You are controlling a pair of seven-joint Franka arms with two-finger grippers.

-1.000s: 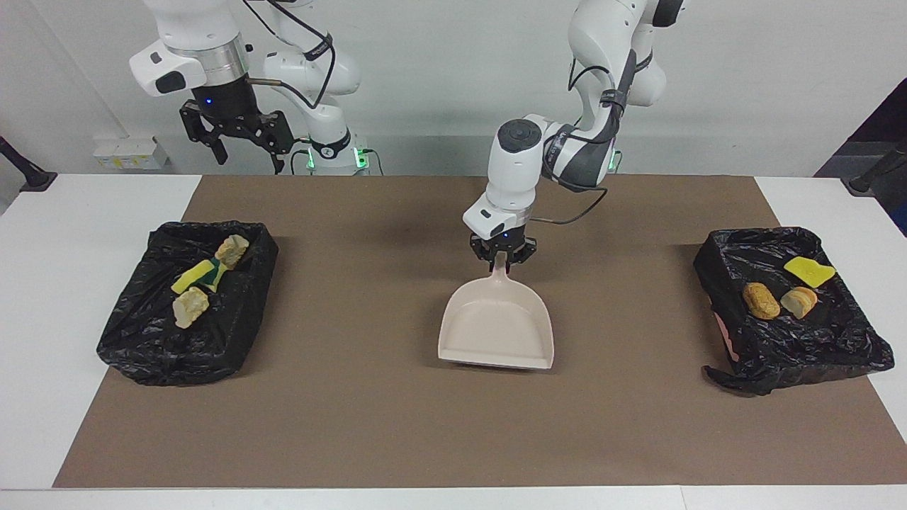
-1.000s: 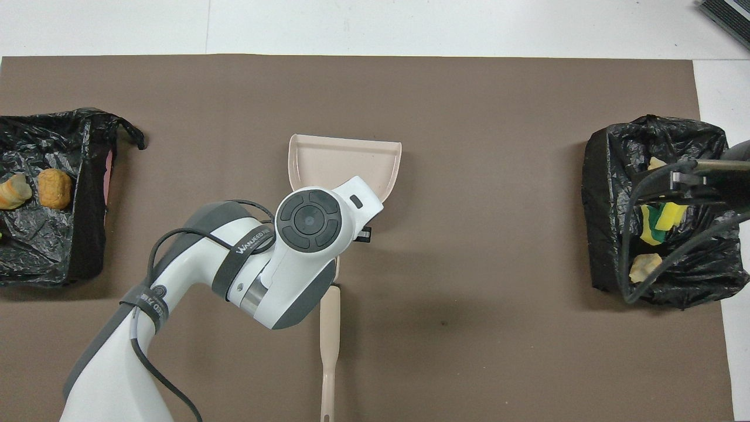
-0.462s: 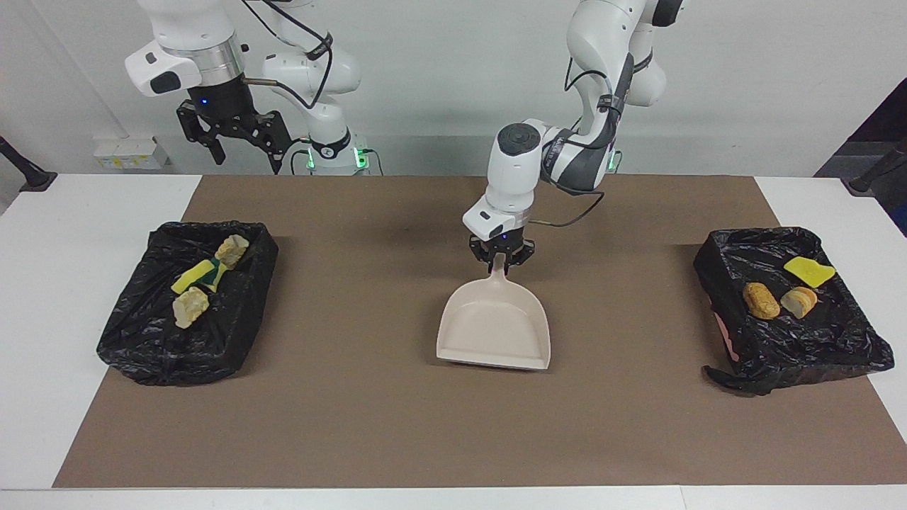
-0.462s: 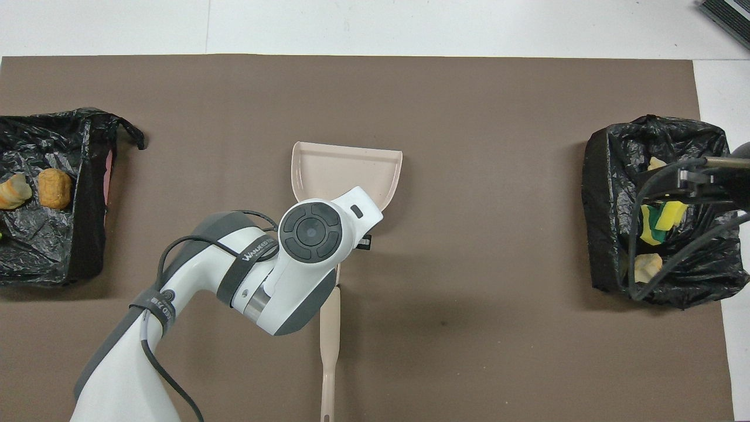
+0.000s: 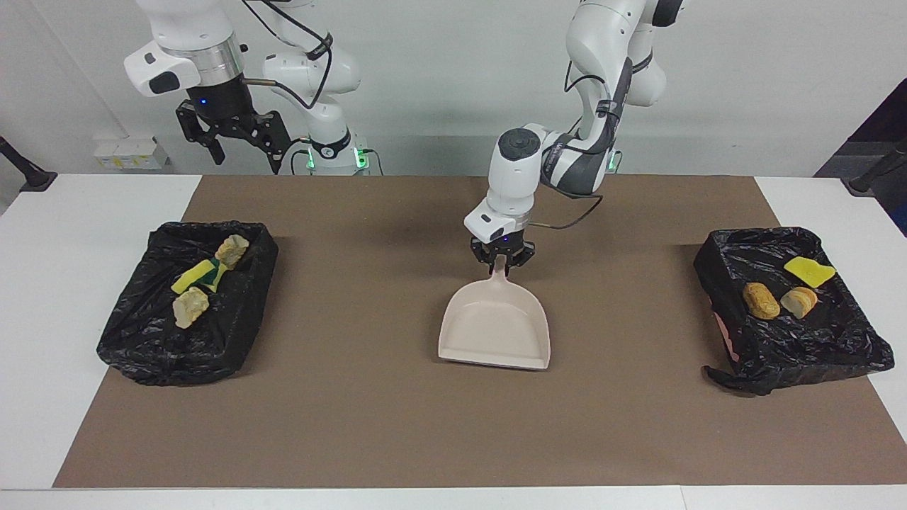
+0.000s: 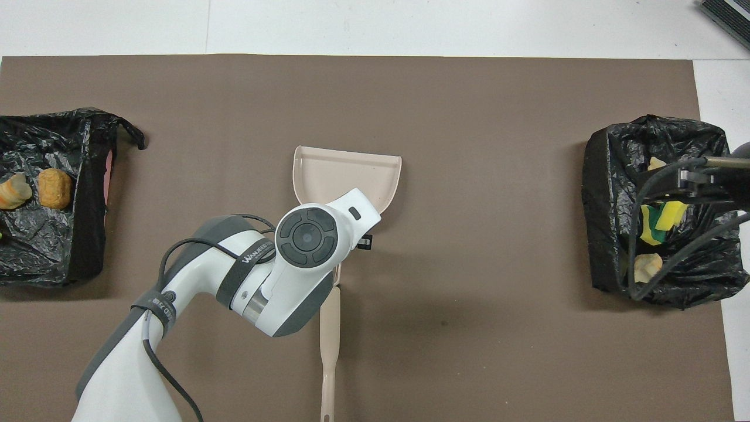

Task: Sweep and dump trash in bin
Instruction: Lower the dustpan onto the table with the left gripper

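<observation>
Probably a lab: robot arms

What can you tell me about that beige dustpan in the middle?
The dustpan looks like smooth beige plastic: a shallow, empty scoop with raised side walls and a short handle pointing toward the robots. It lies flat on the brown mat, midway between two black-bagged bins. The left gripper is at the base of its handle.

Brown mat on white table

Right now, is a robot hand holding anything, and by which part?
It cannot be told. The left gripper is at the dustpan handle, and the dustpan lies flat. The right gripper waits raised, open and empty.
</observation>
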